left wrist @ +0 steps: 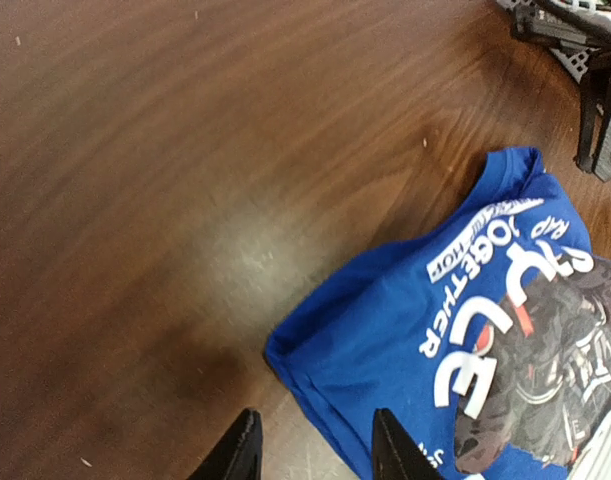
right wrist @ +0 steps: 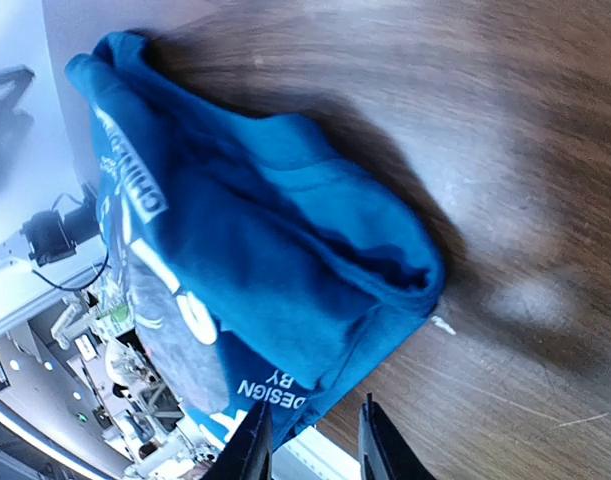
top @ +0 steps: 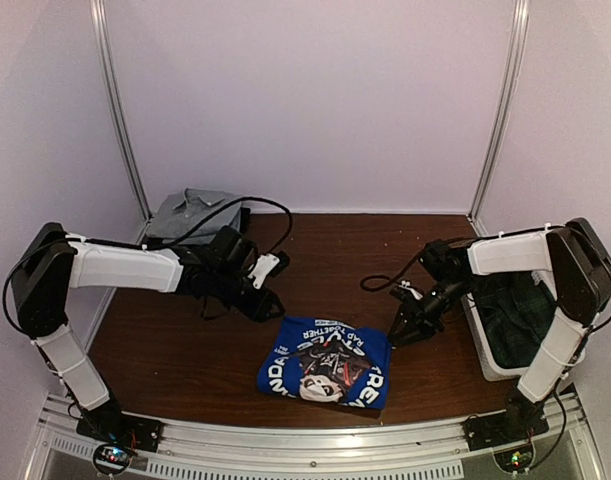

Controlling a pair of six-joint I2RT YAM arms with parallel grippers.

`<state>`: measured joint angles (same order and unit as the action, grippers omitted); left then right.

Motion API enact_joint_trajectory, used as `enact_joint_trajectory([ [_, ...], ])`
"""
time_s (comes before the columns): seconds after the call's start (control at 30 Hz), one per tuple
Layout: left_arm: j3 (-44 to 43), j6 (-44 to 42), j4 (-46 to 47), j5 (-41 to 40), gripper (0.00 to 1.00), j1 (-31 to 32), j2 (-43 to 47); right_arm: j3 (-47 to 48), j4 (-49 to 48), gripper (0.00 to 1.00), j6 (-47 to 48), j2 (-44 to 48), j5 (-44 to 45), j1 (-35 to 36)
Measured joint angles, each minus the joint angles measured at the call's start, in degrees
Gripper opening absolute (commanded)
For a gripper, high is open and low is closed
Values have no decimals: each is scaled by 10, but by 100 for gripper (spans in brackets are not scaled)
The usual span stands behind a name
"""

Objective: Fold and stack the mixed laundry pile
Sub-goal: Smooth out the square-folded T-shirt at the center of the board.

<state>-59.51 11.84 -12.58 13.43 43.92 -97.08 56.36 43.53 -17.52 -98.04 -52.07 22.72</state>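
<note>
Top external view shows the blue T-shirt (top: 325, 362) lying folded at the near middle of the table (top: 165, 345). The left gripper (top: 269, 304) and the right gripper (top: 403, 332) hang just beside its far corners, both with jaws spread and holding nothing. Its fold looks finished, I think. The next move calls for a grip on one edge to carry it onto the folded grey shirt (top: 190, 213) at the far left. The print reads "RAP TOGETHER" and "DESIGN BY".
</note>
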Motion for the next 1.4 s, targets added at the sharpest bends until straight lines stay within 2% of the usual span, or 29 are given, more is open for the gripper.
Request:
enact_joint_trajectory([
  [0.2, 22, 70, -7, 10, 39, 8, 1, -38, -75, 31, -47, 0, 1, -1],
  [0.5, 21, 96, -10, 5, 39, 8, 3, -54, -168, 26, -109, -5, 0, -1],
  [0.63, 20, 98, -11, 0, 40, 8, 3, -54, -183, 27, -115, -14, -1, -1],
  [0.77, 19, 98, -12, -6, 40, 8, 3, -58, -187, 32, -116, -19, -1, -1],
  [1.0, 17, 101, -13, -9, 41, 7, 3, -82, -190, 32, -118, -19, -3, 3],
  [1.27, 8, 107, -12, -8, 41, 1, -15, -84, -211, 24, -140, -19, -4, 12],
  [1.4, 5, 109, -11, -8, 41, -1, -19, -84, -217, 17, -145, -19, -4, 14],
])
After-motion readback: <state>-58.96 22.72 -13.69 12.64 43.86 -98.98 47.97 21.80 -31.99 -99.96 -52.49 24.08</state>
